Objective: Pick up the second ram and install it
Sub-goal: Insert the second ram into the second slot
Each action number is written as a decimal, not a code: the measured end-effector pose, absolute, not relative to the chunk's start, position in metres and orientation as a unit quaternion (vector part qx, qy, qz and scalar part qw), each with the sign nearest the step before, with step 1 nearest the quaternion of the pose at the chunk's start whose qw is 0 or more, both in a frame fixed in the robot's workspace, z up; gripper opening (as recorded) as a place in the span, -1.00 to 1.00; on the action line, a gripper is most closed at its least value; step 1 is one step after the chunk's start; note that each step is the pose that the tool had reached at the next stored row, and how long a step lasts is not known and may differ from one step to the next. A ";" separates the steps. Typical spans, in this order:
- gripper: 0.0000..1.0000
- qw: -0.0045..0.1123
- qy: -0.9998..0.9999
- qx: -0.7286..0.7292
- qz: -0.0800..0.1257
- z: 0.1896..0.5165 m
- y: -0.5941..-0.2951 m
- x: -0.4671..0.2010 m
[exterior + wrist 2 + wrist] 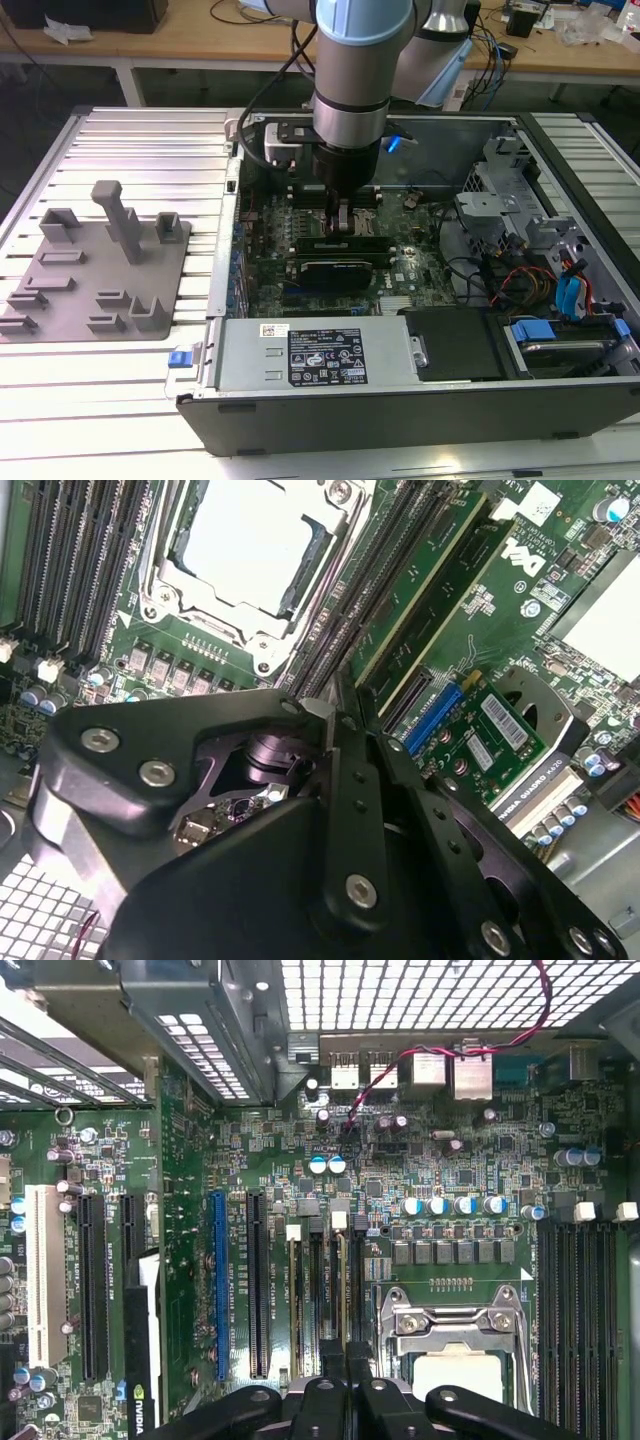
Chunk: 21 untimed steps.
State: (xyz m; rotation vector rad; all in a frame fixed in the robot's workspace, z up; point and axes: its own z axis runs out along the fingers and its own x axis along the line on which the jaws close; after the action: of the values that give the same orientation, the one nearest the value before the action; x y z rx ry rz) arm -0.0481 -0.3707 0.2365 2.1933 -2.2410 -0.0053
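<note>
My gripper point(343, 218) reaches down into the open computer case point(215, 300), over the memory slots next to the CPU socket point(250, 545). The second ram point(425, 575) is a long green stick standing on edge in a slot beside that socket. It runs straight under the black fingers point(322, 712), which sit close together over its middle. In the first wrist view the second ram point(345, 1290) shows edge-on, leading into the gripper point(345, 1370). Another green stick point(470, 590) sits in the neighbouring slot, on the side away from the socket.
A black expansion card point(345, 265) lies across the board just in front of the gripper. A power supply point(320, 355) and drive bays with cables point(560, 280) fill the case's near and right sides. A grey fixture plate point(100, 260) with holders lies at the exterior view's left.
</note>
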 end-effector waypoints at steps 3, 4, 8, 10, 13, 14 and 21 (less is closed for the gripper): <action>-0.82 0.003 -0.715 0.699 -0.002 0.236 -0.371 -0.048; -0.82 0.003 -0.715 0.699 -0.002 0.236 -0.371 -0.048; -0.82 0.003 -0.715 0.699 -0.002 0.236 -0.371 -0.048; -0.82 0.003 -0.715 0.699 -0.002 0.236 -0.371 -0.048; -0.82 0.008 -0.715 0.699 -0.007 0.236 -0.371 -0.048; -0.82 0.012 -0.714 0.699 -0.012 0.236 -0.371 -0.047; -0.82 0.017 -0.715 0.699 -0.016 0.236 -0.371 -0.041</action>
State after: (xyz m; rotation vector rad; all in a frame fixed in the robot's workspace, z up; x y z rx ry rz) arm -0.0406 -0.3707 0.2361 2.1726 -2.2207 -0.0505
